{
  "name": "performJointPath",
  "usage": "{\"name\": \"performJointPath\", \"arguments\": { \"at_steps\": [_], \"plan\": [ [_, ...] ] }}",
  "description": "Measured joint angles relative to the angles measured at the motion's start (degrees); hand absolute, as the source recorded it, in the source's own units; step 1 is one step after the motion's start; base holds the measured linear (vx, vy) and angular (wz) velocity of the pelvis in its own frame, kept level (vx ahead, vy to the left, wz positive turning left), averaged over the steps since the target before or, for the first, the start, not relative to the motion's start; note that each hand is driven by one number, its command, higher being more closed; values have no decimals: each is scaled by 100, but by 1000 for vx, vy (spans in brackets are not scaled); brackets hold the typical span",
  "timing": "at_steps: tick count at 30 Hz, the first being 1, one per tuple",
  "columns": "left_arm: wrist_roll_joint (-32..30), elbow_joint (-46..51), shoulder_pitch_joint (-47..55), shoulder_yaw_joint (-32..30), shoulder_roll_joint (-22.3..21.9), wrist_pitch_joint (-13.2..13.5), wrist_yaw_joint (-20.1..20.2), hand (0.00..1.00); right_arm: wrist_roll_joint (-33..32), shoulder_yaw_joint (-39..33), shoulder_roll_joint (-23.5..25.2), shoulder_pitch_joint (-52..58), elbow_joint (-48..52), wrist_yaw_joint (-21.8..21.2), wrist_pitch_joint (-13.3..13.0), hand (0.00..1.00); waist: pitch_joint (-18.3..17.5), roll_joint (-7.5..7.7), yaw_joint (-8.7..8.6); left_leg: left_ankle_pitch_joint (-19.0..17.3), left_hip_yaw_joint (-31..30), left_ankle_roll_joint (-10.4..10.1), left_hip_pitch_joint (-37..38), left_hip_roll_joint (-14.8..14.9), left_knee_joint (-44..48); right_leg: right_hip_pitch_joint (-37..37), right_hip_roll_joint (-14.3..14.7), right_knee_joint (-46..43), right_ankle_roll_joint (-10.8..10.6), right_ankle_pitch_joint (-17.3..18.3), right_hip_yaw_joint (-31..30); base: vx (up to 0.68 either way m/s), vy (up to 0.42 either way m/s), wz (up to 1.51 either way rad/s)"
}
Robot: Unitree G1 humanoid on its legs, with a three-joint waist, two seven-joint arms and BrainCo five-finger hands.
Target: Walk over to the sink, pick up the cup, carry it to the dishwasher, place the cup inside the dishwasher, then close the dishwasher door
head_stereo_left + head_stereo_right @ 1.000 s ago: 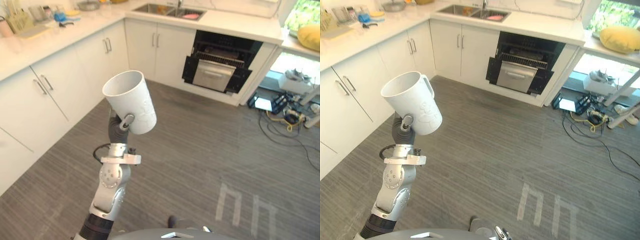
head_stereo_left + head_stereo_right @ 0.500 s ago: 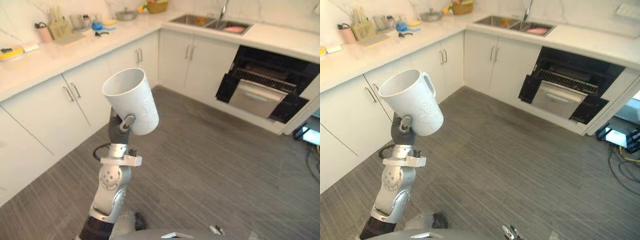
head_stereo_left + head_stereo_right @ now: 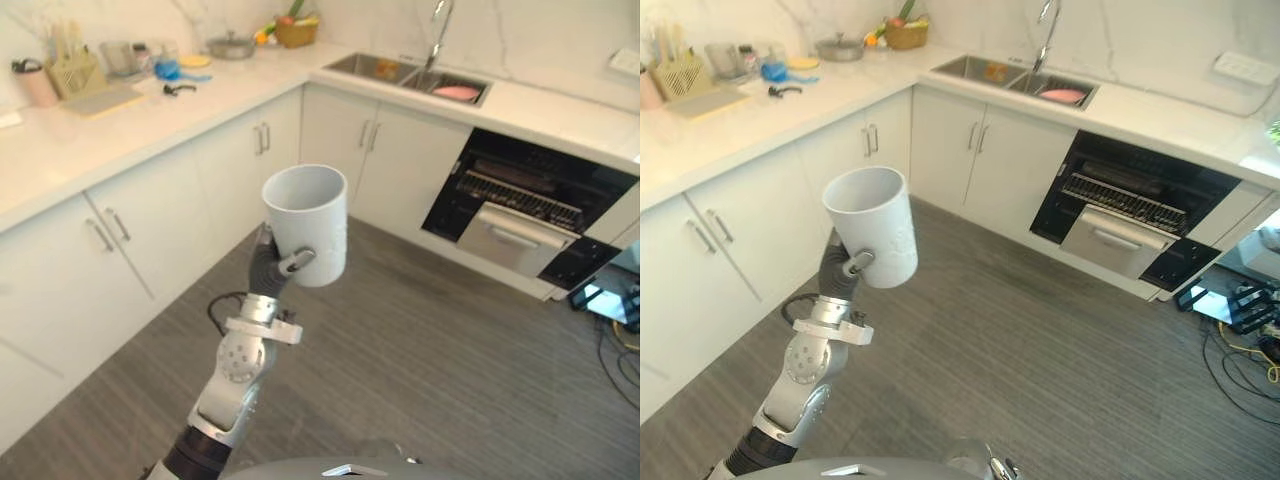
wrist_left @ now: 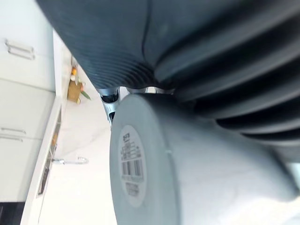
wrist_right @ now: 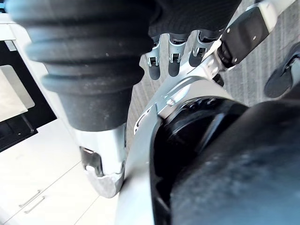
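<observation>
I have the white cup (image 3: 308, 220) now. My left robot hand (image 3: 268, 276) is wrapped tight around its lower side and holds it up in the air, out in front of me. The cup stands upright with its open top facing up. My right robot hand (image 5: 174, 60) hangs loose by my side and holds nothing.

So the picking up is done, I think. What is left is the walk to the dishwasher (image 3: 520, 205), putting the cup inside and shutting the door (image 3: 1118, 240). The dishwasher is well apart from me, under the worktop (image 3: 120, 130), just to the right of the sink (image 3: 405, 72). Its door is open and I can see a rack inside.

The grey floor (image 3: 430, 370) between me and the dishwasher looks free, so nothing stands in my way. White cupboards (image 3: 150, 220) run along my left side, and I should keep the cup away from them. Some cables (image 3: 1240, 350) lie on the floor past the dishwasher, off to the right. A pink thing (image 3: 458, 92) sits in the sink, and a pot (image 3: 231, 45) and a basket of fruit (image 3: 295, 30) stand far back on the worktop.
</observation>
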State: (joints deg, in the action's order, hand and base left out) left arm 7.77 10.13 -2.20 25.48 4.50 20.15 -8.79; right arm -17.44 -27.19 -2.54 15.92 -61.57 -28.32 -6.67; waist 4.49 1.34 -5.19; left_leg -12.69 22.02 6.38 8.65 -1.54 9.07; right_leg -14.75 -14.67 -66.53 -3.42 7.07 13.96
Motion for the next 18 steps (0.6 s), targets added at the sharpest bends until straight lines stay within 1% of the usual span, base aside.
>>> {"name": "performJointPath", "arguments": {
  "at_steps": [1,2,3,4,5,6,7,8,9,10,11,12,13,14,15,16,17,18],
  "plan": [
    [26,-1,-29,0,0,-3,34,100,-1,3,25,5,13,0,2,0,4,-10,-15,-11,2,-36,104,45,-59,-95,76,346,-18,151,136,302,-27,9],
    [110,-1,-111,3,0,-23,81,100,-4,0,117,27,14,14,11,0,13,-25,-29,-59,-8,-141,274,156,-133,-183,235,1234,-2,338,456,244,-50,3],
    [128,-1,-149,4,0,-34,96,100,-16,-1,171,48,16,32,16,0,16,-26,-34,-87,-13,-208,341,234,-141,-192,329,1775,-11,355,599,335,-92,9],
    [228,-1,-217,12,0,-82,152,100,-18,7,269,89,21,93,60,0,16,-27,-26,-147,-22,-373,457,388,-137,-133,568,3042,9,248,738,458,-144,11],
    [324,0,-279,13,-5,-136,175,100,-18,22,333,138,28,99,111,0,15,-30,5,-239,-27,-543,584,524,-123,-54,785,4331,25,-100,619,390,-128,9],
    [340,1,-285,9,-10,-152,176,100,-17,33,339,175,48,101,144,0,15,-30,27,-287,-24,-626,672,576,-119,-26,863,4805,52,-311,489,436,-145,2],
    [344,0,-261,1,-12,-161,174,100,-26,164,321,240,75,105,194,0,19,-27,53,-421,-7,-855,865,674,-108,67,983,5490,34,-815,114,481,-196,2],
    [381,4,-239,7,-11,-162,172,100,-13,398,312,336,157,103,220,0,18,36,54,-579,2,-1114,1066,730,-30,163,989,5732,94,-1269,-256,594,-256,8],
    [417,11,-231,22,-10,-159,171,100,-10,519,323,405,197,102,237,0,2,117,54,-665,5,-1248,1169,732,17,208,920,5686,178,-1491,-384,649,-339,29],
    [465,-23,-186,61,-73,-106,175,100,-14,709,353,492,204,102,288,0,-39,200,49,-897,8,-1418,1339,821,128,288,849,5452,-6,-1517,-407,562,-294,21],
    [540,7,-18,100,-180,-110,161,100,-12,783,218,445,235,87,305,0,-48,-157,43,-939,137,-1590,1323,1240,292,267,1139,5206,85,-1279,-367,543,-279,19],
    [558,11,-7,131,-198,-108,169,100,-6,890,142,419,246,71,306,0,-21,-200,32,-861,171,-1675,1324,1282,329,215,1186,5058,97,-1127,-334,487,-256,2],
    [556,38,-1,173,-237,-107,163,100,-9,1069,49,383,255,93,364,0,10,-182,52,-599,231,-1779,1321,1361,381,85,1184,4709,162,-809,-310,479,-279,0],
    [557,66,17,153,-288,-106,137,100,-14,1148,26,339,257,113,464,0,37,-125,66,-337,218,-1819,1384,1428,503,65,1211,4359,241,-485,-299,478,-281,-8],
    [557,73,25,121,-300,-106,123,100,-12,1180,19,297,269,120,506,0,41,-93,65,-243,189,-1806,1404,1473,646,76,1246,4196,283,-330,-287,444,-265,-27],
    [558,137,124,36,-309,-94,82,100,-12,1302,-46,294,294,125,605,0,27,-94,45,-60,142,-1736,1356,1642,1169,139,1395,4006,369,-14,-309,391,-261,-45],
    [561,230,289,-13,-333,-74,72,100,-10,1353,-126,297,405,111,700,0,-35,-108,48,199,19,-1438,1085,1933,2028,275,1620,3999,465,182,-373,377,-255,-53],
    [562,261,343,-22,-345,-69,65,100,-11,1349,-142,297,461,106,725,0,-56,-129,57,462,-105,-1113,838,2111,2577,358,1734,4045,523,248,-412,361,-239,-58]
  ]
}}
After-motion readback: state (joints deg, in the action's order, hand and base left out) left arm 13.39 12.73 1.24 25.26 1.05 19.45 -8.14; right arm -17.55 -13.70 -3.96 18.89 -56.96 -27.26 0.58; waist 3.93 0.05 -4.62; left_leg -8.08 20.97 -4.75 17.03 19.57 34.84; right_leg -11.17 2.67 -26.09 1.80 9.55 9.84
